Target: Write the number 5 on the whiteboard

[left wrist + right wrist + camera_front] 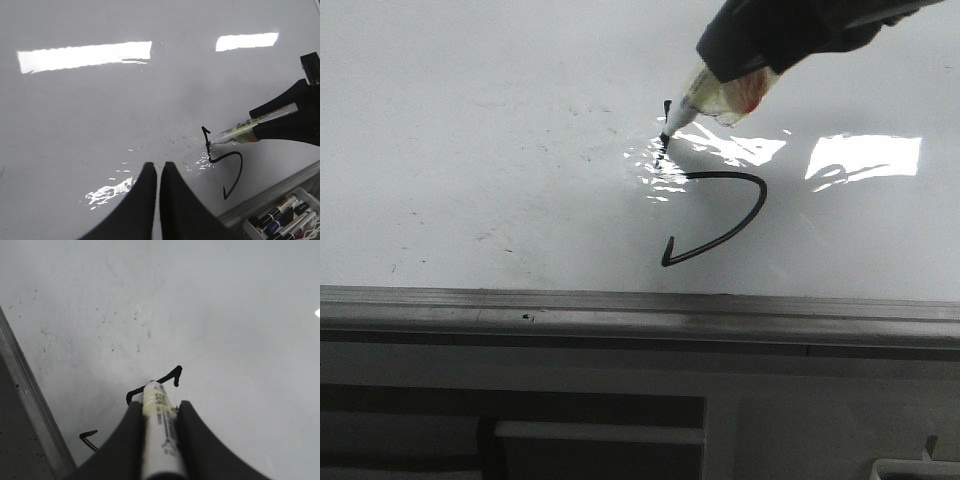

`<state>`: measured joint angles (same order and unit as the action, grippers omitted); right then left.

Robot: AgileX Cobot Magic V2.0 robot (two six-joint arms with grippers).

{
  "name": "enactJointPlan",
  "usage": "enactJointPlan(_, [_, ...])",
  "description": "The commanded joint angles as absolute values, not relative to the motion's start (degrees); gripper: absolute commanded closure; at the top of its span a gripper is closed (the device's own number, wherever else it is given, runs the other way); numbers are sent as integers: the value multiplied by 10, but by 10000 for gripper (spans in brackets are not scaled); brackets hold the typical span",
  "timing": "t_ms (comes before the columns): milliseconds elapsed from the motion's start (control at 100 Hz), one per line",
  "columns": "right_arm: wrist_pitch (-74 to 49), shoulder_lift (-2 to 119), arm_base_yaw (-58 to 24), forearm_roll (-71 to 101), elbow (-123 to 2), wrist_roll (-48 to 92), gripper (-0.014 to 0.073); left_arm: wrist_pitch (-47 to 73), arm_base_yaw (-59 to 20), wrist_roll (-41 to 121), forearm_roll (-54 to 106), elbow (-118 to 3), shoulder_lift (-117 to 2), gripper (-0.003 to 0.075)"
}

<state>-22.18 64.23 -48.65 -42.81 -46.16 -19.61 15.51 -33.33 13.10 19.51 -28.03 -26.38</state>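
The whiteboard (470, 150) fills the front view, glossy white with faint specks. On it is the black marker line of the number 5 (750, 215), with a short vertical, a wide curved belly and a small hook. My right gripper (740, 55) is shut on a white marker (159, 440), whose tip touches the board at the short vertical (665, 135). The line also shows past the marker tip in the right wrist view (167, 376). My left gripper (158, 167) is shut and empty above bare board, left of the figure (235, 160).
A grey metal frame strip (640, 315) runs along the board's near edge, with grey panelled furniture (620, 420) beyond it. A white tray of several markers (282, 220) sits just off the board's edge. Bright glare patches (865, 158) lie near the figure.
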Motion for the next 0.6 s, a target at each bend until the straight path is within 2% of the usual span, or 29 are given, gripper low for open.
enactJointPlan(0, [-225,639,-483,-446,-481,-198,653,112,-331,130,201,-296,-264,740])
enactJointPlan(240, [-232,640,-473,-446,-481,-214,653,112,-331,130,201,-296,-264,740])
enactJointPlan(590, [-382,611,-473,-490,-481,-301,654,112,-331,130,201,-296,-264,740])
